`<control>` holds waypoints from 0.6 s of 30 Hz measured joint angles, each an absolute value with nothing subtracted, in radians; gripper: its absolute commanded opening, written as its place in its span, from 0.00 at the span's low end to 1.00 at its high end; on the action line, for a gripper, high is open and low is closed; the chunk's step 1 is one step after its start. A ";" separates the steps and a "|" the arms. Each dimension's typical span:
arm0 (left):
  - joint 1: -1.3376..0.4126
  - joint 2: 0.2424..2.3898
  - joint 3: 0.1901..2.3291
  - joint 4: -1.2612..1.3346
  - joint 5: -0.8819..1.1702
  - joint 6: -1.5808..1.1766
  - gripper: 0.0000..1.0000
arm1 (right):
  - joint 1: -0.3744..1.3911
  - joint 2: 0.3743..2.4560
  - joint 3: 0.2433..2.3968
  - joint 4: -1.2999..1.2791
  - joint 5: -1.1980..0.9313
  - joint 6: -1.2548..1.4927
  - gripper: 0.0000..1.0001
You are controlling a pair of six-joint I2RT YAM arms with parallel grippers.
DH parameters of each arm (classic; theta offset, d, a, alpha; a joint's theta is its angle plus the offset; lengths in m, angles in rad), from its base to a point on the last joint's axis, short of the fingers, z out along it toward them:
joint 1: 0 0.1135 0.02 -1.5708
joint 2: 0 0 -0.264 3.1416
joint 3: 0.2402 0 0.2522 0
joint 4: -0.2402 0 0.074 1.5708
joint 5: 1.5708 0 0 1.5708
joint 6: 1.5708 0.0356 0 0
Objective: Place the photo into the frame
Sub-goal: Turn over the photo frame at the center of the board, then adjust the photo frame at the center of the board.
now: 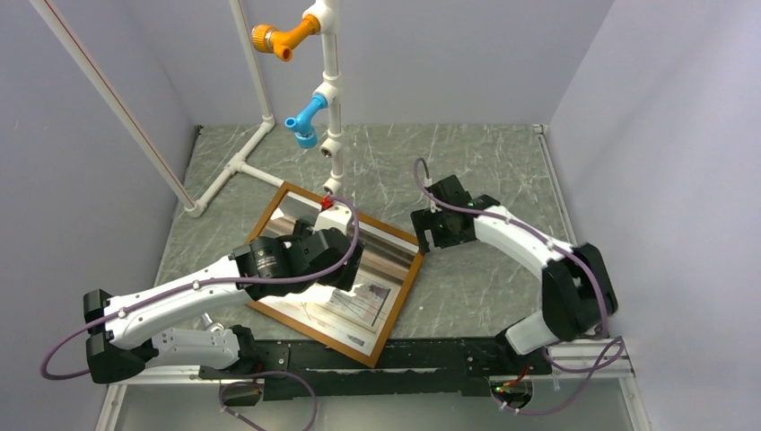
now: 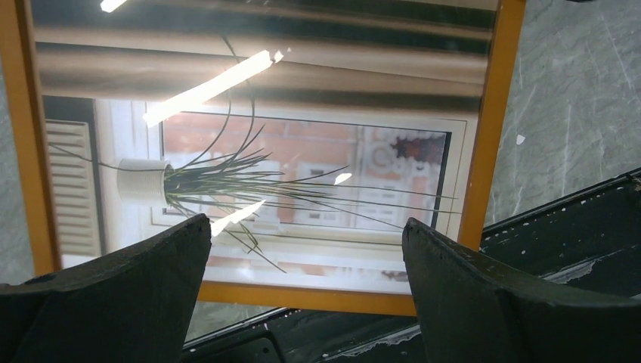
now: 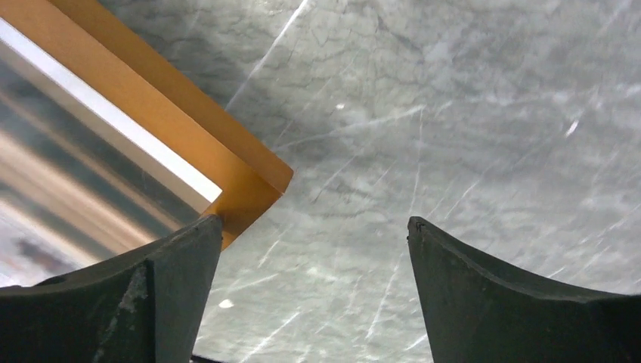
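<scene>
The frame (image 1: 397, 305), thin light-brown wood, lies flat and turned diamond-wise on the marbled table. The photo (image 1: 354, 310) of a spiky potted plant by a window lies face up within its border, glossy with lamp reflections. My left gripper (image 1: 341, 265) hovers over the frame's middle. In the left wrist view it (image 2: 306, 227) stands open above the photo (image 2: 302, 166) near the frame's edge (image 2: 491, 128). My right gripper (image 1: 429, 238) is at the frame's right corner. In the right wrist view it (image 3: 314, 227) is open over bare table, its left finger beside the frame's corner (image 3: 242, 178).
A white pipe stand (image 1: 330, 108) with an orange fitting (image 1: 278, 38) and a blue fitting (image 1: 305, 121) rises just behind the frame. A black rail (image 1: 431, 359) runs along the near edge. Grey walls close in left and right.
</scene>
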State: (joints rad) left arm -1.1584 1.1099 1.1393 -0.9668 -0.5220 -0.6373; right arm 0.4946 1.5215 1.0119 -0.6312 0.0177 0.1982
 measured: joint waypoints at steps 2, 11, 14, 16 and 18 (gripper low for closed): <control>-1.158 1.110 1.139 -0.967 -0.522 -0.643 0.99 | 0.494 1.445 0.968 -0.618 0.011 0.244 1.00; -1.158 1.108 1.132 -0.966 -0.521 -0.659 0.99 | 0.505 1.011 0.786 -0.555 -0.093 0.512 1.00; -1.158 1.108 1.131 -0.966 -0.521 -0.670 0.99 | 0.562 0.950 0.749 -0.551 -0.086 0.627 0.99; -1.158 1.108 1.131 -0.965 -0.521 -0.675 0.99 | 0.636 0.946 0.729 -0.551 -0.067 0.701 0.92; -1.158 1.108 1.131 -0.965 -0.521 -0.678 0.99 | 0.701 0.963 0.715 -0.552 -0.044 0.761 0.90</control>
State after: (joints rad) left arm -1.1576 1.1080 1.1305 -0.9649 -0.5205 -0.6781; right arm 0.7013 0.9634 0.7151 -0.5518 -0.0441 0.7612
